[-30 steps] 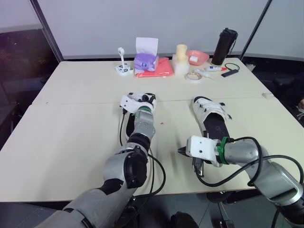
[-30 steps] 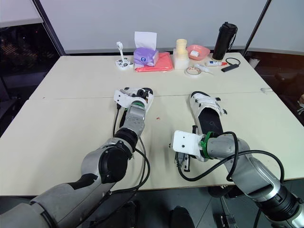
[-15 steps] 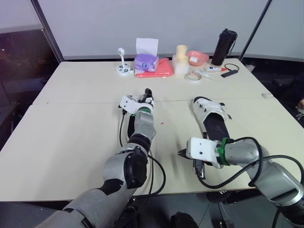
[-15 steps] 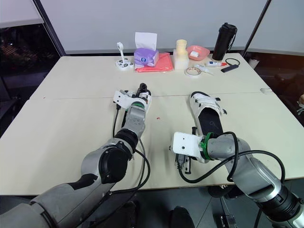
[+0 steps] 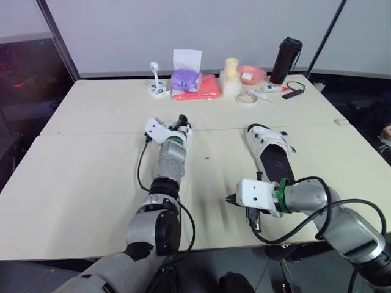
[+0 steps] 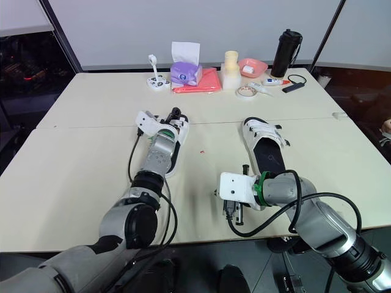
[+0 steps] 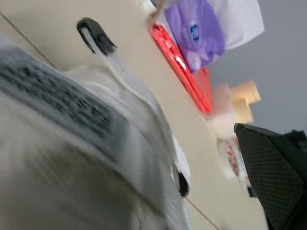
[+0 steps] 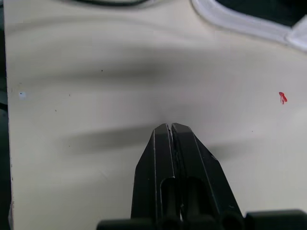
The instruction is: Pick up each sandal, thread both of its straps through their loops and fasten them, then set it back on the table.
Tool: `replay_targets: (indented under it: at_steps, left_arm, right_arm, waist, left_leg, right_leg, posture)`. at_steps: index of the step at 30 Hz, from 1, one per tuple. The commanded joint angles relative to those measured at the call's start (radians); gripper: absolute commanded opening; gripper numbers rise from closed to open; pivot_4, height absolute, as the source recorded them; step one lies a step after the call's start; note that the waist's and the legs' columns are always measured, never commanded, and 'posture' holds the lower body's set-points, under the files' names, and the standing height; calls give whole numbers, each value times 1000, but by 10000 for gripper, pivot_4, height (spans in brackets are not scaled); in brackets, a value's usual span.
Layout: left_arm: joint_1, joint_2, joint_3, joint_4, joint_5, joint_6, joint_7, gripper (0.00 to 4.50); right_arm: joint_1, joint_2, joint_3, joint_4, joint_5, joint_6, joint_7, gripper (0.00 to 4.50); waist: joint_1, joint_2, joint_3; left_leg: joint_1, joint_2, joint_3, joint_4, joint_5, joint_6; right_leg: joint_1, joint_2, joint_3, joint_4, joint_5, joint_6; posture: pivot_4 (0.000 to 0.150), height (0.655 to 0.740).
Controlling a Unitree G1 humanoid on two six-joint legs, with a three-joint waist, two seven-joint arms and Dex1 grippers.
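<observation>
Left pincer (image 6: 174, 113) at left sandal (image 7: 72, 158), open, not gripping. Right pincer (image 8: 168, 127) together, empty, over table (image 8: 72, 72). Pinch strap (image 7: 125, 81) near tip; right pincer should steady sole.

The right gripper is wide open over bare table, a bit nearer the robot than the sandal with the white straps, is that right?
Not quite: the right gripper is shut, its two fingers pressed together, as the right wrist view shows. The rest holds: it is over bare table, a bit nearer the robot than the sandal with the white straps.
</observation>
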Motion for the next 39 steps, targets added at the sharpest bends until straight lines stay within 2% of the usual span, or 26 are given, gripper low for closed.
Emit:
replay_targets:
  at_steps: [1, 7, 13, 16, 24, 29, 35, 39]
  left_arm:
    - [122, -116, -79, -225, -32, 165, 63, 44701]
    - [247, -78, -141, -435, -110, 376, 112, 44701]
    - [263, -90, -123, -411, -173, 363, 67, 44701]
    - [263, -69, -147, -420, -199, 420, 42, 44701]
    - [290, 63, -173, -526, -278, 748, -29, 44701]
    - [325, 106, -177, -639, -328, 912, -40, 44701]
    - [331, 183, -209, -705, -324, 994, -137, 44701]
    - [342, 274, -258, -745, -319, 1037, -259, 44701]
  right_arm:
    - [-30, 13, 3, 8, 1, -32, 7, 0]
    - [-57, 21, 11, 52, -1, -69, 21, 0]
    - [-77, 30, 16, 81, -7, -90, 27, 0]
    - [-82, 25, 11, 78, -6, -88, 29, 0]
    - [-82, 21, 6, 81, -11, -91, 30, 0]
    - [-89, 21, 5, 93, -11, -103, 32, 0]
    - [-107, 34, 12, 118, -16, -121, 35, 0]
    - [-114, 39, 14, 133, -21, -136, 37, 0]
  waist:
    - [2, 0, 0]
    - [5, 1, 0]
    - [4, 1, 0]
    - [5, 1, 0]
    - [7, 1, -1]
    - [6, 2, -1]
    - [5, 2, -1]
    - [3, 2, -1]
  left_leg:
    - [0, 0, 0, 0, 0, 0]
    - [0, 0, 0, 1, 0, 0]
    - [0, 0, -1, 2, 0, 0]
    - [0, 0, -1, 2, 0, 0]
    - [0, 0, -1, 2, 0, 0]
    - [0, 0, -2, 2, 0, 0]
    - [0, 0, -1, 2, 0, 0]
    - [0, 0, -1, 2, 0, 0]
  right_leg:
    - [0, 0, 0, 0, 0, 0]
    - [1, 0, 0, 0, 0, 0]
    - [1, 1, 0, 0, 0, 0]
    - [1, 1, 0, 0, 0, 0]
    - [2, 1, 0, 0, 0, 0]
    - [2, 1, 0, 0, 0, 0]
    - [2, 1, 0, 0, 0, -1]
    - [2, 1, 1, 0, 0, -1]
  posture:
    - [1500, 7344]
    - [1500, 7344]
    - [1500, 7344]
    - [1500, 7344]
    - [1500, 7344]
    - [1500, 7344]
    - [1500, 7344]
    - [1500, 7344]
